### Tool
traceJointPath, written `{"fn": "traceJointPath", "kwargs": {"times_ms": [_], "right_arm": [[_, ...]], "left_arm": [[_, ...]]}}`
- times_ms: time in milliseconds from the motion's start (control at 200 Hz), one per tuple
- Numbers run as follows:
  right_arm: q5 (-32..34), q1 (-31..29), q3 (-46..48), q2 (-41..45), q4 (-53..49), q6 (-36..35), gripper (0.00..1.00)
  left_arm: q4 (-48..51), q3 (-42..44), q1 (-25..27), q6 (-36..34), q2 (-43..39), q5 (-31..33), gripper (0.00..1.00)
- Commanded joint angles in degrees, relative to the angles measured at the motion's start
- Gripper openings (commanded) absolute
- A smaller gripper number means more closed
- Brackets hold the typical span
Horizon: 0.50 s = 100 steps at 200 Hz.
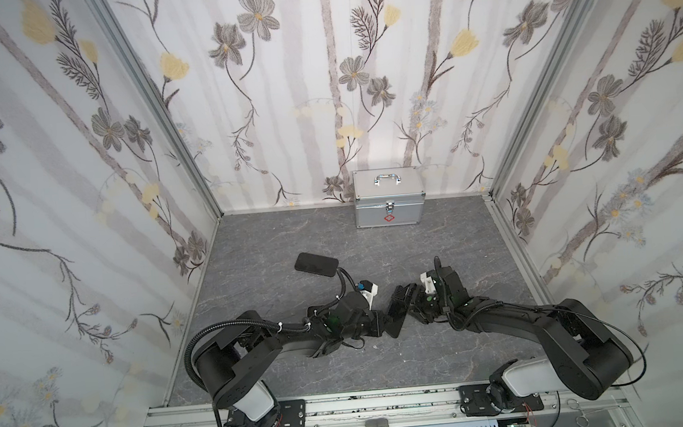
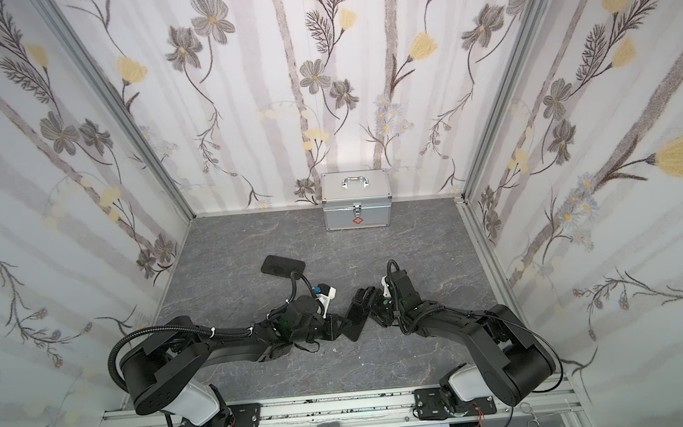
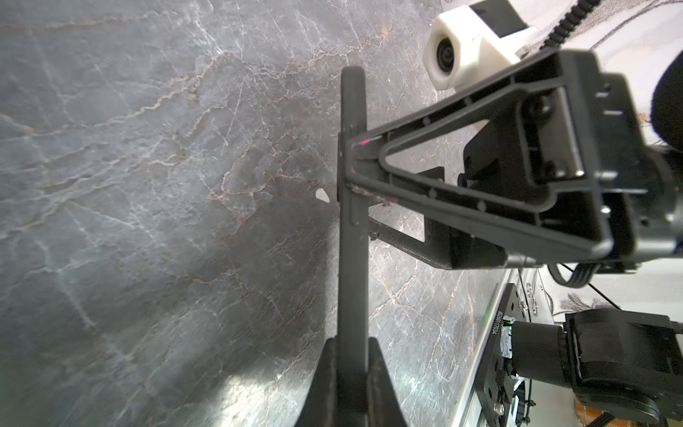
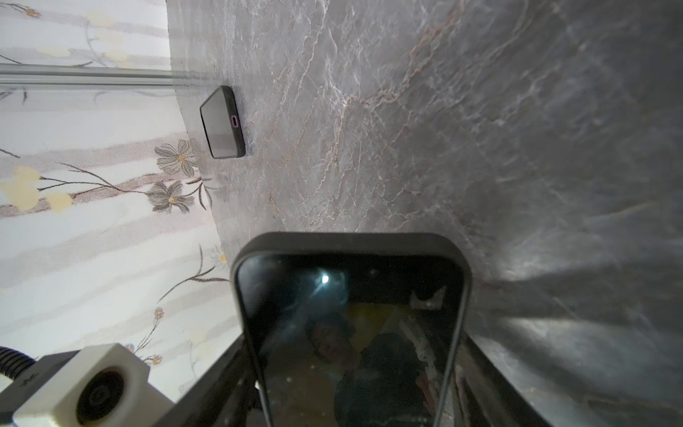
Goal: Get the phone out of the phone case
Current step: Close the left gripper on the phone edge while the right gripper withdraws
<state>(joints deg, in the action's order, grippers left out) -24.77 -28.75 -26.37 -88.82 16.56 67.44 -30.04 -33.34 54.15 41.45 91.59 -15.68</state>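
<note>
A dark phone case (image 4: 351,242) with the glossy black phone (image 4: 351,314) in it is held above the table between both arms, shown in both top views (image 1: 397,312) (image 2: 358,317). My right gripper (image 4: 351,369) spans its width, one finger (image 4: 229,373) against each long side. My left gripper (image 3: 353,344) is shut on the case's thin edge (image 3: 353,258), which the left wrist view shows edge-on. In both top views the left gripper (image 1: 384,323) (image 2: 342,327) meets it from the left, the right gripper (image 1: 407,301) (image 2: 370,304) from the right.
A second dark phone (image 1: 316,264) (image 2: 282,266) (image 4: 221,122) lies flat on the grey marble table, back left. A silver metal box with a handle (image 1: 388,196) (image 2: 356,198) stands against the back wall. Flowered walls close in three sides.
</note>
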Motion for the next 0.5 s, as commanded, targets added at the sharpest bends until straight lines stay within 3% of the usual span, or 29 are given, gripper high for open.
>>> {"fn": "traceJointPath", "kwargs": {"times_ms": [0, 205, 365, 495], "right_arm": [[-0.3, 0.2, -1.1, 2.2, 0.8, -0.3, 0.7], [6.2, 0.3, -4.7, 10.0, -7.4, -6.5, 0.98], [15.5, 1.1, -8.3, 16.7, -14.2, -14.3, 1.0], [21.0, 1.5, -8.4, 22.8, -13.9, -17.6, 1.0]], "left_arm": [[-1.0, -0.9, 0.0, 0.5, 0.2, -0.7, 0.0], [-0.5, -2.0, -0.2, 0.8, -1.4, 0.6, 0.0], [2.0, -4.2, -1.5, 0.8, -3.5, 1.6, 0.0], [11.9, -10.0, -1.9, -1.8, -4.1, 4.6, 0.0]]}}
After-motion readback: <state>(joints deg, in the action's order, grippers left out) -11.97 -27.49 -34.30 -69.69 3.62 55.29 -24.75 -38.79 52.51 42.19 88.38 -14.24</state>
